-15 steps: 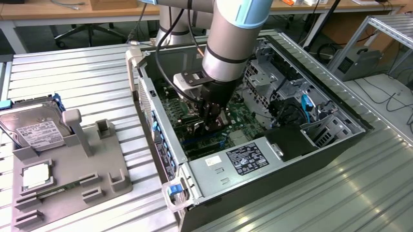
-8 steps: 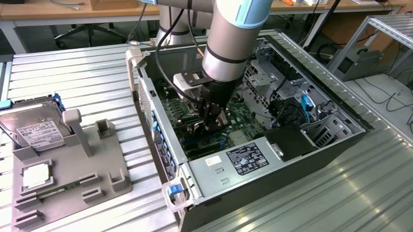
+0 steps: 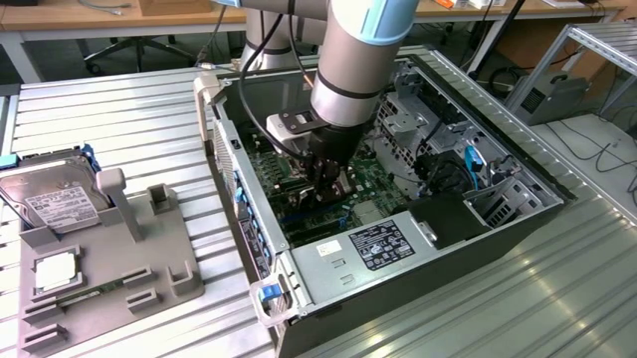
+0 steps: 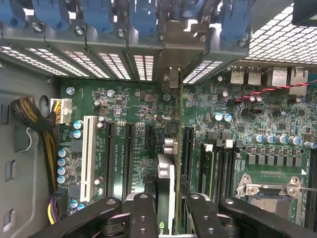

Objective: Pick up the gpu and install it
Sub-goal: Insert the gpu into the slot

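My gripper (image 3: pixel 324 185) reaches down into the open computer case (image 3: pixel 518 171), over the green motherboard (image 3: pixel 374 183). It is shut on the gpu (image 4: pixel 165 171), which shows edge-on in the wrist view as a thin dark card between the two black fingers (image 4: pixel 143 210). The card stands upright over the motherboard (image 4: pixel 124 106), in line with a slot between the black expansion slots (image 4: pixel 128 148). Its metal end bracket (image 4: pixel 171 79) reaches the rear slot openings under the blue latches (image 4: pixel 143 17). Whether the card's edge sits in the slot I cannot tell.
A grey fixture tray (image 3: pixel 149 261) lies at the exterior view's left, holding a silver hard drive (image 3: pixel 55 198), a processor chip (image 3: pixel 55 272) and a green memory stick (image 3: pixel 89 292). Inside the case are a labelled power supply (image 3: pixel 383 242), a drive cage (image 3: pixel 413 112) and cables (image 4: pixel 34 119).
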Robot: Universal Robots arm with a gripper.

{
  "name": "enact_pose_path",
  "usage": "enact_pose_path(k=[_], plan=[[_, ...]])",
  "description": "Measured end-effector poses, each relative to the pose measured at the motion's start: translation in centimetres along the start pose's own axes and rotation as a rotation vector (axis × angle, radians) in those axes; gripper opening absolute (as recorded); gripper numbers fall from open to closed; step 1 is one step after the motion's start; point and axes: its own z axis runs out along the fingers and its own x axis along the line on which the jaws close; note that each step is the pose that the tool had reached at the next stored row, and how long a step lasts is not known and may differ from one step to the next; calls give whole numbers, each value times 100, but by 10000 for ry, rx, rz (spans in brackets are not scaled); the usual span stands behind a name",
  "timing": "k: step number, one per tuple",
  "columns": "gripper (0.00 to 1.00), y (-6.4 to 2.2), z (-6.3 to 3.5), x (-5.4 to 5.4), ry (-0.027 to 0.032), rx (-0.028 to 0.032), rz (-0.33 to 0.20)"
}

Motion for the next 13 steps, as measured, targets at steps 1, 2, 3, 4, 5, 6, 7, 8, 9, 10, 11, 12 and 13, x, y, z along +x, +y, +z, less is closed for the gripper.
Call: enact_pose_path(k=[1,2,3,4,5,6,7,8,9,10,11,12,13], plan=[[27,-5,0,0,0,-1,1],[27,-8,-1,1,1,-2,1],[27,-11,-2,1,3,-1,0],[27,-11,-2,1,4,7,0],[27,-10,-1,0,5,16,-2],[27,-6,-1,0,5,28,-3],[27,4,0,0,8,56,-5],[27,9,1,-1,8,75,-5],[27,11,3,-1,10,90,-4],[27,11,4,0,10,94,-4],[27,9,4,0,10,93,-4],[27,6,5,0,11,94,-2],[27,5,5,0,11,95,-1]])
